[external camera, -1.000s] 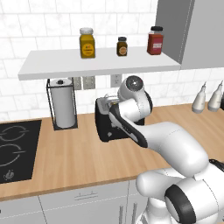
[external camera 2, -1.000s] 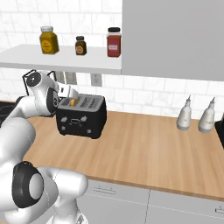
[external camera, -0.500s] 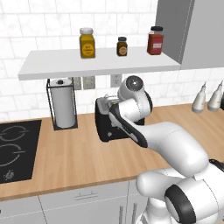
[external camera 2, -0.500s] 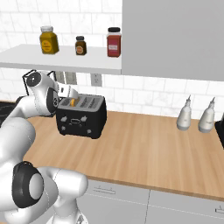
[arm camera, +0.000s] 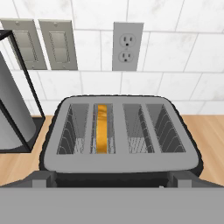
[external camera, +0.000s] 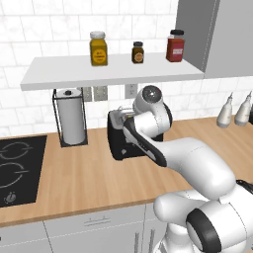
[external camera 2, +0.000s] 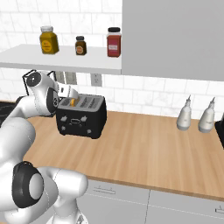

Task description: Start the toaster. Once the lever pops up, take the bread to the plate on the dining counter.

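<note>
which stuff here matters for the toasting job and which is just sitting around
Job:
toaster
bread in the second slot from the left, hand view

Lying about:
paper towel roll
three jars on the shelf
two bottles
stovetop
wall outlet

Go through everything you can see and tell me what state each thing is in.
toaster: upright on the counter, three slots empty
bread: standing on edge, sunk in the second slot from the left
paper towel roll: upright in its black wire holder
three jars: upright on the shelf, lids on
tool: open, above the toaster's front
</note>
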